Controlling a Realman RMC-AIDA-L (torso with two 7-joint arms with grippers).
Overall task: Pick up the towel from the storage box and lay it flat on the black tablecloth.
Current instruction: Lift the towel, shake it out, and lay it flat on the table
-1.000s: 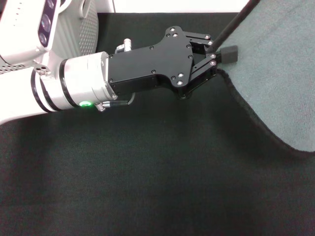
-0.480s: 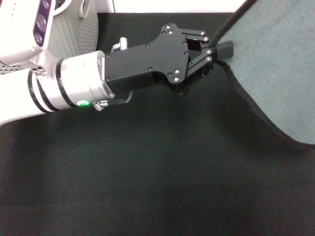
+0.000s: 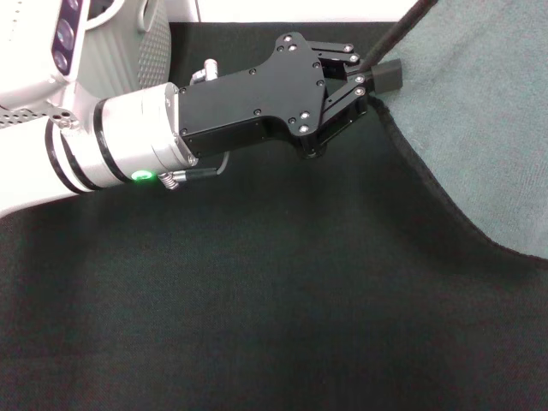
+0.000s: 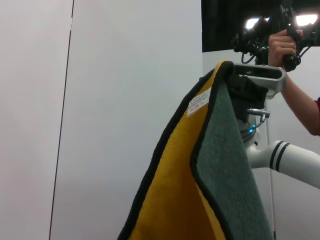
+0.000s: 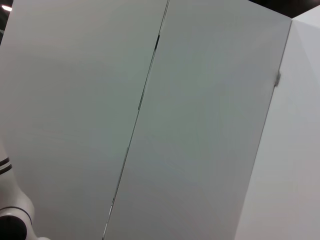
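Left tool (image 3: 366, 75): black, on the white left arm reaching across from the bench's left side toward its far right part; its fingers are clamped together on a corner of the towel, beside the small black loop (image 3: 387, 75)

Towel (image 3: 479, 128): squarish plush cloth, grey-teal on the face the head view shows, with a black stitched edge; it is held up off the cloth below, spreading from the pinched corner toward the bench's right edge and casting a shadow under its curved lower edge

Towel from the left wrist: the plush cloth (image 4: 227, 180) hangs folded over itself, orange-yellow side next to grey-teal side, black binding along both edges, a small white label near the top

Black tablecloth (image 3: 257, 308): large, finely textured felt-like cloth covering nearly all of the bench in view, lying flat under the arm and the towel

Storage box (image 3: 137, 51): light grey plastic basket with small-hole perforated sides, at the far left corner of the bench, partly hidden behind the left arm

Right tool: its wrist camera faces pale wall panels, and its fingers are together

Background from the left wrist: a person's hand (image 4: 283, 46) gripping dark equipment, beyond the towel
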